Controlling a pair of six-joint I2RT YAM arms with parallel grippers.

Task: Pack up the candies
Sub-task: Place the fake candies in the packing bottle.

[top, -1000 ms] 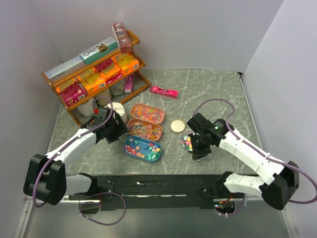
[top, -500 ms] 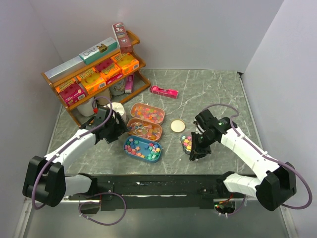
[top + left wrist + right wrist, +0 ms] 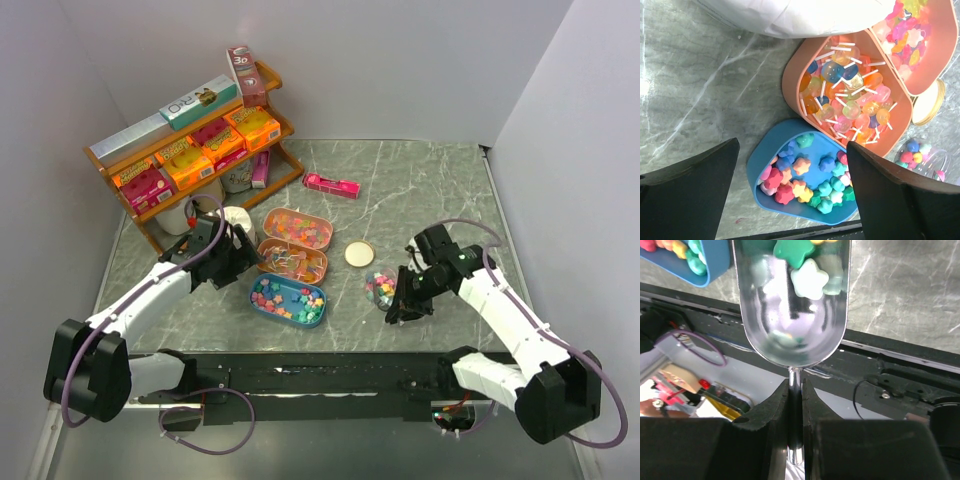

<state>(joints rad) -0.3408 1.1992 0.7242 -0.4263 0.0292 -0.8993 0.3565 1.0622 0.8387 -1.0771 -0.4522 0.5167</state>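
At your table's ten o'clock stands the wooden shelf (image 3: 190,150) of boxes. Your left gripper (image 3: 243,262) hangs at the nine o'clock side of the trays, its jaws spread wide and holding nothing. In the left wrist view the fingers (image 3: 690,190) frame the blue tray (image 3: 762,155), which holds star-shaped candies (image 3: 805,180) in pink, green, blue and orange. At that tray's twelve o'clock in the top view lies the orange tray (image 3: 292,261) of lollipops, and past it a second orange tray (image 3: 298,229) of mixed sweets. A round lid (image 3: 359,254) lies flat at the lollipop tray's three o'clock. At the lid's five o'clock stands a clear jar (image 3: 379,289) with more candies inside. Your right gripper (image 3: 400,308) sits just at the jar's four o'clock, clamped tight on the thin handle of a metal scoop (image 3: 792,315). A green star and pale stars rest in the far end of its bowl.
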